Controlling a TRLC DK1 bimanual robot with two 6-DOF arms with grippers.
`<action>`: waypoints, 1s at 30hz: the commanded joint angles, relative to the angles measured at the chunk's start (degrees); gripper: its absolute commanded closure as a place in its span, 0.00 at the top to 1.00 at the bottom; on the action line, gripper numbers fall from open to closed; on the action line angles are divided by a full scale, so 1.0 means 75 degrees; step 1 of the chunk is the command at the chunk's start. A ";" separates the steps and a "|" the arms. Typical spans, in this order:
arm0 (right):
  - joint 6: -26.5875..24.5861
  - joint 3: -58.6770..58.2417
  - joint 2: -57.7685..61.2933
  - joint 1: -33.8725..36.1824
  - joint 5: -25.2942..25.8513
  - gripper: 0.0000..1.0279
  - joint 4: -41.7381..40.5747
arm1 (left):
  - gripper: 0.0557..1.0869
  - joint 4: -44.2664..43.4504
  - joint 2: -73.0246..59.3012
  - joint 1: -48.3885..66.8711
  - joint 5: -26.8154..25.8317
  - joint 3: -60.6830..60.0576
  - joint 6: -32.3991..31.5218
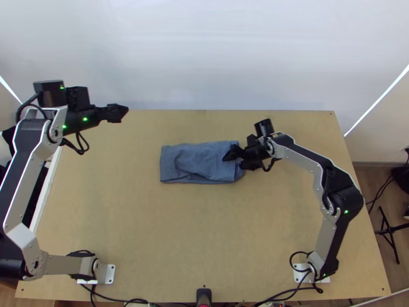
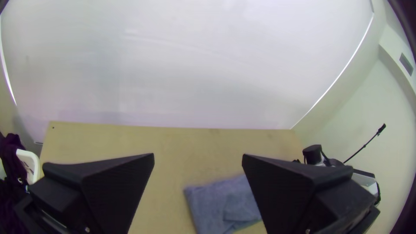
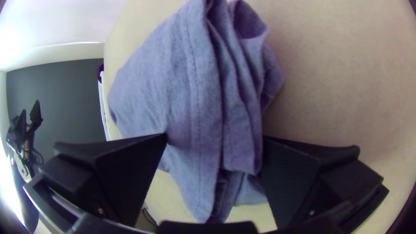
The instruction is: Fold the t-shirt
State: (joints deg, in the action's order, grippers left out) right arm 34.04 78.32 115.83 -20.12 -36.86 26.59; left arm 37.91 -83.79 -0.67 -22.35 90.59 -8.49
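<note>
Blue-grey cloth t-shirt [image 1: 197, 162] lay folded into a rough, slightly wrinkled rectangle around the middle of the light wooden table [image 1: 204, 230], nearer its far edge. We had our right black two-fingered gripper [image 1: 232, 161] at the shirt's right end, fingers spread, one to each side of the layered edge. Our left black two-fingered gripper [image 1: 120, 112] hung by the table's far edge, left side, fingers wide apart, well clear of the cloth.
</note>
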 commanded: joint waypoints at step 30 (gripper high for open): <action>-0.0601 -0.1818 -0.1944 0.5272 0.2020 0.03 -0.1377 | 0.96 -0.0121 -0.0149 -0.0239 -0.0020 0.0039 0.0230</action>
State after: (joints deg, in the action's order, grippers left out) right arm 31.42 68.64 104.75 11.29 -22.26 16.03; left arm 37.15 -84.60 -2.66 -22.24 90.65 -6.79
